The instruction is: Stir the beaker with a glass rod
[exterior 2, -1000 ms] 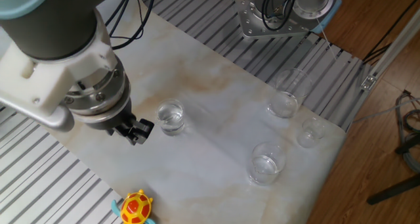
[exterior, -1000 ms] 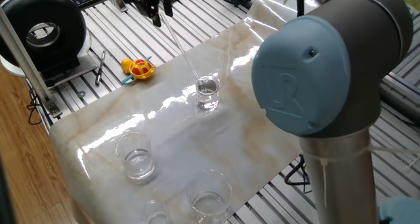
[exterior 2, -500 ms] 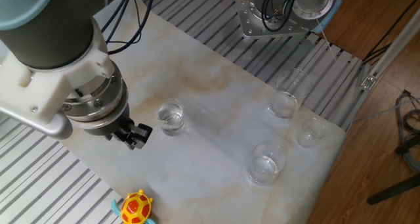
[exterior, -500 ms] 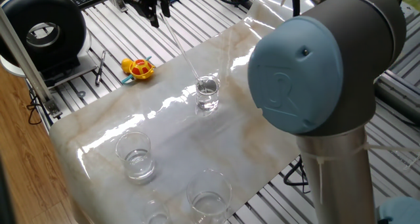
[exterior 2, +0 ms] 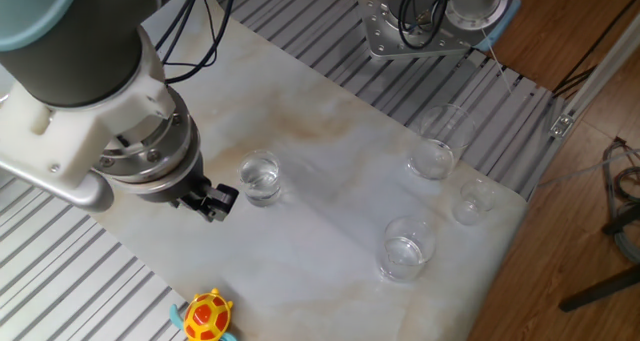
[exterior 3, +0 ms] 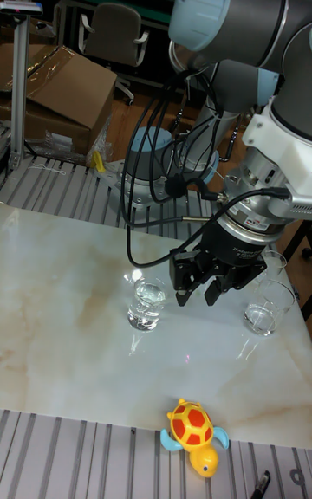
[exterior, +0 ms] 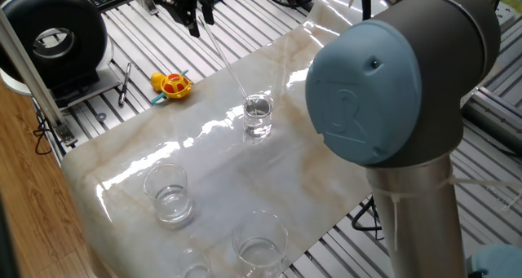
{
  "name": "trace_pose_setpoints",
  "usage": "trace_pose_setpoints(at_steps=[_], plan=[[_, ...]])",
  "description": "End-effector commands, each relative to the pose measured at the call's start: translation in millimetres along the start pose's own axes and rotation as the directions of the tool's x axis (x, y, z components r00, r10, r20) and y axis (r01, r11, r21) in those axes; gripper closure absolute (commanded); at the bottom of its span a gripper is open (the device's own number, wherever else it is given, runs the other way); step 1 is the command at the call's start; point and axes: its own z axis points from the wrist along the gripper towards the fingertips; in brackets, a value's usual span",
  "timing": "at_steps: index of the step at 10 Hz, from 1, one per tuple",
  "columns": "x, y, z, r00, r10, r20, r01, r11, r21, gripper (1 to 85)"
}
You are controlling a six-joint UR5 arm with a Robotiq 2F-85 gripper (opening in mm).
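ur5 arm stirring a small glass of liquid on a marble-patterned table

the pale marble-look tabletop point(exterior: 204, 160) carries several clear vessels; the slim clear glass beaker point(exterior: 258, 116) with liquid stands near its middle, well apart from the wider clear glass beakers point(exterior: 167, 192) toward one edge. the black two-finger gripper point(exterior: 194, 7) hangs off to the side above it, clenched on the top of the long thin transparent glass rod point(exterior: 224, 58), which slants down into the beaker's mouth. a small yellow and red toy turtle point(exterior: 172, 84) lies at the edge. good stirring here likely means small, slow circles that keep the tip clear of the wall, since the light beaker looks easy to tip.
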Motion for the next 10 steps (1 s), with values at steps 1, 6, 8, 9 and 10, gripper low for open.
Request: trace_pose_setpoints(at_steps=[1, 6, 8, 9, 10], plan=[[6.0, 5.3, 0.6, 1.0, -0.004, -0.028, 0.004, 1.0, -0.003, 40.7], [3.2, 0.5, -5.6, 0.999, -0.034, -0.003, 0.034, 0.999, 0.012, 41.0], [-6.5, 1.2, -5.7, 0.999, -0.025, 0.035, 0.024, 1.0, 0.011, 41.3], [-9.6, -0.9, -5.9, 0.999, -0.022, 0.047, 0.021, 1.0, 0.019, 41.3], [-14.2, 3.6, -6.1, 0.998, -0.02, 0.064, 0.02, 1.0, 0.001, 41.3]])
